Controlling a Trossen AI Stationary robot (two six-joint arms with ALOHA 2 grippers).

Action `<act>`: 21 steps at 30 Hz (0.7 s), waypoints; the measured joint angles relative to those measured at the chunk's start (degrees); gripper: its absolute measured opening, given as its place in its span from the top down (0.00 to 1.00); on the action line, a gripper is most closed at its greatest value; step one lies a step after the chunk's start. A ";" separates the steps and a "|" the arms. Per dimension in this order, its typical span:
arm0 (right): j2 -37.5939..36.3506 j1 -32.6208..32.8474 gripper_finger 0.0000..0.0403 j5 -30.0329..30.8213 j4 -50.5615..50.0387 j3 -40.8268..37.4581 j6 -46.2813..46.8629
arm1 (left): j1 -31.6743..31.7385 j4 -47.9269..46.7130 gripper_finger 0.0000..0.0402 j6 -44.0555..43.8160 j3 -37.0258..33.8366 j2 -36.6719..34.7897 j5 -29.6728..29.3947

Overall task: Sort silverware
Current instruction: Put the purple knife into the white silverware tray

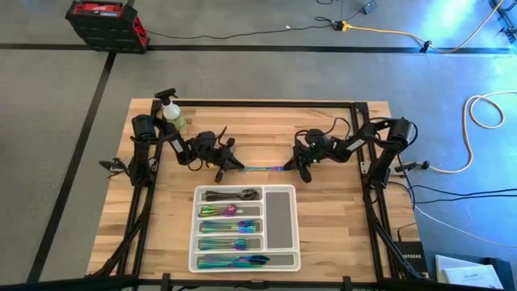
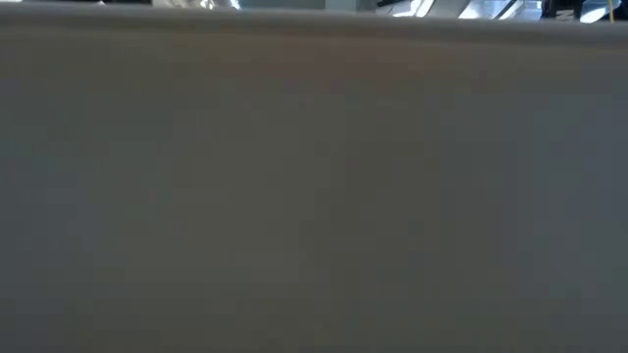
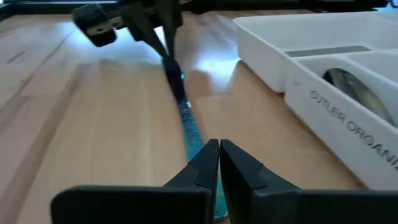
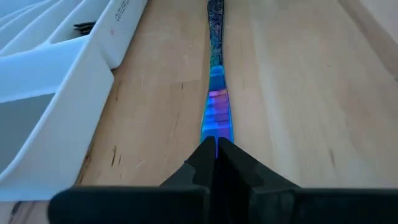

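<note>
One iridescent piece of silverware [image 1: 262, 169] stretches left to right over the wooden table [image 1: 331, 218], just beyond the white tray [image 1: 194, 230]. My left gripper [image 1: 240, 166] is shut at its left end and my right gripper [image 1: 288, 169] is shut on its right end. Several more iridescent pieces and some dark ones lie in the tray's slots. The low view shows only a blank pale surface. My left gripper [image 3: 219, 149] is shut over the piece's patterned end [image 3: 194, 138], coming nearly level from the table's left and lying along it. A strip of the piece shows in the slit between the fingers. Whether that end rests on the wood cannot be told. My right gripper [image 4: 216, 144] pinches the piece's flat blue-purple end [image 4: 216, 121] between its two fingertips. It slants down from the table's right, with the fingers lying along the piece. The piece runs straight away from the tips, low over the wood.
A yellow-green spray bottle [image 1: 171, 113] stands at the far left corner behind the left arm. The tray's tall right compartment [image 1: 280, 217] holds nothing. The tray wall [image 3: 323, 99] is close beside the held piece. Bare wood lies to the tray's right and left.
</note>
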 joint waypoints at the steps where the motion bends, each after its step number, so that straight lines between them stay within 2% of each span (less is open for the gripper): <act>1: 0.00 0.00 1.00 0.06 -0.26 0.01 -0.67 | 0.01 0.00 1.00 -0.51 -0.02 -0.01 0.11; 9: -0.09 0.76 1.00 1.73 -3.03 0.14 -2.00 | 0.01 -2.55 1.00 -1.95 -0.02 0.00 0.03; 13: -0.15 4.69 1.00 2.05 -3.86 0.16 -2.15 | 0.04 -4.84 1.00 -3.12 -0.03 0.00 -0.05; 21: -0.17 10.29 1.00 7.89 -3.31 0.20 -0.52 | 0.36 -8.75 1.00 -0.69 0.04 -0.07 -2.82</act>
